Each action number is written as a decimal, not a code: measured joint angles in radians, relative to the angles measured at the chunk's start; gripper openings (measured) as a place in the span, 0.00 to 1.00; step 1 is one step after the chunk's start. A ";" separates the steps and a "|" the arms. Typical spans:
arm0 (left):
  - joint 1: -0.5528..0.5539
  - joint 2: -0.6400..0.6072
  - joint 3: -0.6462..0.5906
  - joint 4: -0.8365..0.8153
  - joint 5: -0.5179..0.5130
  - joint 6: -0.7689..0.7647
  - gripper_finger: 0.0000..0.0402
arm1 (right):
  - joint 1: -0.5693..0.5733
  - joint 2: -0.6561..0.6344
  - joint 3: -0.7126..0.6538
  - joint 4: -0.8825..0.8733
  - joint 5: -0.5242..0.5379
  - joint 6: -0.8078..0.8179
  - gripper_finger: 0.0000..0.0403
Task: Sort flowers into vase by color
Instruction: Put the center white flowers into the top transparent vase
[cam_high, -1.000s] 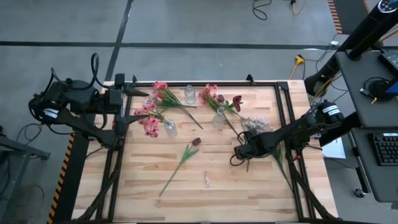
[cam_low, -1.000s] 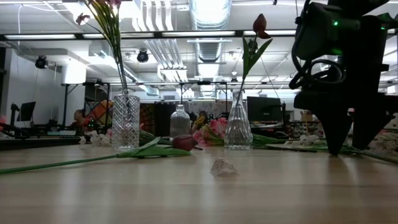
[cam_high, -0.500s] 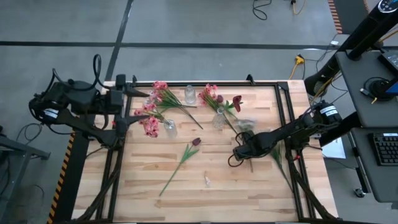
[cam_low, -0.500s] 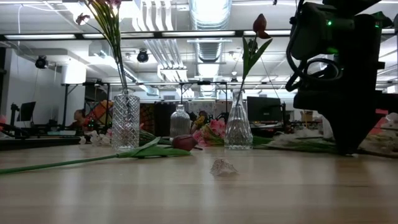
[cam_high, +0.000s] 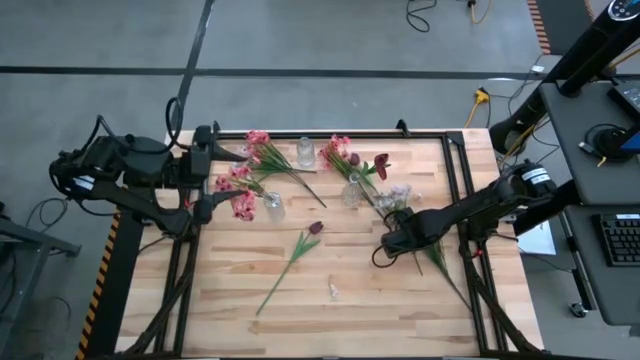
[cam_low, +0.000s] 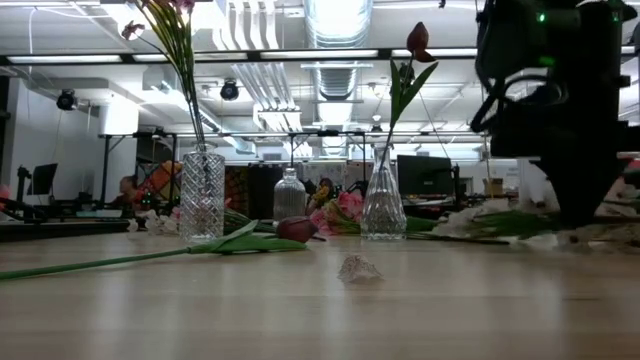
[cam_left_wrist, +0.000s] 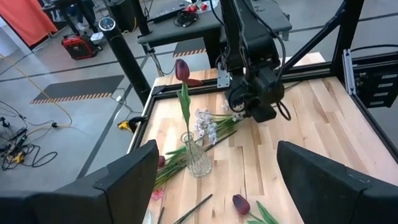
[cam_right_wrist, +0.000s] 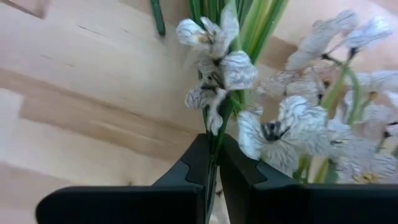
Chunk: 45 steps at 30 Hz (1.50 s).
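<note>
Wooden table (cam_high: 340, 310) first: your left gripper (cam_high: 203, 166) waits wide open and empty at its left edge, beside the pink blossoms (cam_high: 243, 203). Your right gripper (cam_right_wrist: 214, 160) is low on the right half, fingers pinched tight on the green stalk of the white-lilac flowers (cam_right_wrist: 286, 127). Just left of those stands a glass vase (cam_high: 352, 192) with dark red blooms (cam_high: 380, 163). One dark red tulip (cam_high: 315, 229) lies mid-table.
</note>
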<state>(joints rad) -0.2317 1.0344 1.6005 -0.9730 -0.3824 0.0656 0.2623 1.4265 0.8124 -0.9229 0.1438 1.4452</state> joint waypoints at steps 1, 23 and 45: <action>0.000 0.000 0.000 0.000 0.000 0.000 0.77 | 0.000 -0.021 0.000 0.001 0.002 -0.011 0.05; 0.000 -0.013 0.000 -0.017 0.000 -0.027 0.77 | 0.087 -0.512 0.000 -0.032 0.243 -0.059 0.04; 0.000 -0.007 0.000 0.000 0.000 -0.026 0.77 | 0.135 -0.546 0.107 -0.183 0.503 -0.042 0.04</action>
<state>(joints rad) -0.2321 1.0270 1.6001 -0.9731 -0.3824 0.0392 0.3973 0.8807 0.9191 -1.1057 0.6464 1.4033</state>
